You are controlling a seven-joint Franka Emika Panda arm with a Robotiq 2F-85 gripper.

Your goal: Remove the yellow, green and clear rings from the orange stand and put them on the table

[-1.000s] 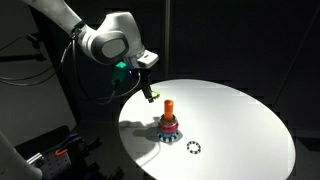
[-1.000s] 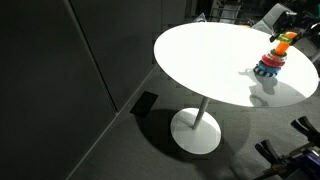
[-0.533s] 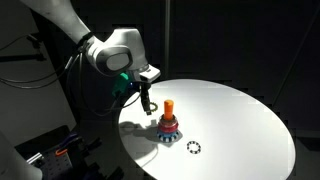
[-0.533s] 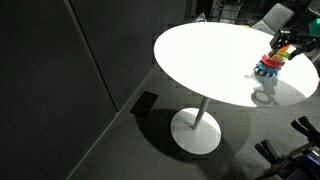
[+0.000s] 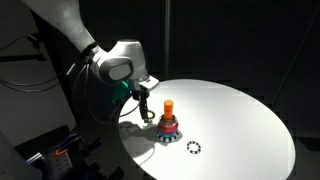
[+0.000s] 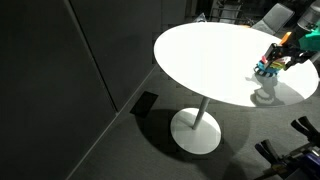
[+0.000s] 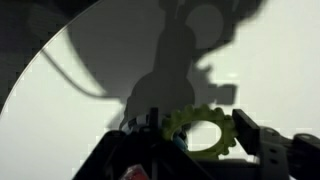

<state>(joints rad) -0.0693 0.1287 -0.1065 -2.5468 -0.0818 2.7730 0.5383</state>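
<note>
Wrist view, nearest: a yellowish ring (image 7: 205, 114) with a toothed edge sits at lower centre. One dark finger of the claw (image 7: 200, 140) is against each side of it. The fingers touch its teeth on both flanks, so I judge it clamped across its width, though the dim light leaves some doubt. The ring lies flat, its hole facing the camera, with white bench (image 7: 280, 50) showing through it. The arm's shadow fills the upper middle of that frame.

Exterior view: the claw (image 5: 146, 112) hangs low at centre-left of the frame, close over the bench (image 5: 230, 110). The ring itself shows there as a small greenish loop at the fingertips.

Just right of the claw is the orange stand (image 5: 168, 106). Its peg is upright and bare at the top, with a small pile of coloured rings (image 5: 168, 127) around its foot. The colours show red above blue. Claw and stand are close but apart.

- Key relation: the held ring is off the peg, to the picture-left of it, with open bench straight below. My judgement is that the next move is a short drop and release, keeping left of the stand.
- Lower right of the stand a black-and-white ring (image 5: 193, 148) lies flat, well clear.

Other exterior view, far right edge: the claw (image 6: 277, 60) is beside the stand (image 6: 265, 69).
</note>
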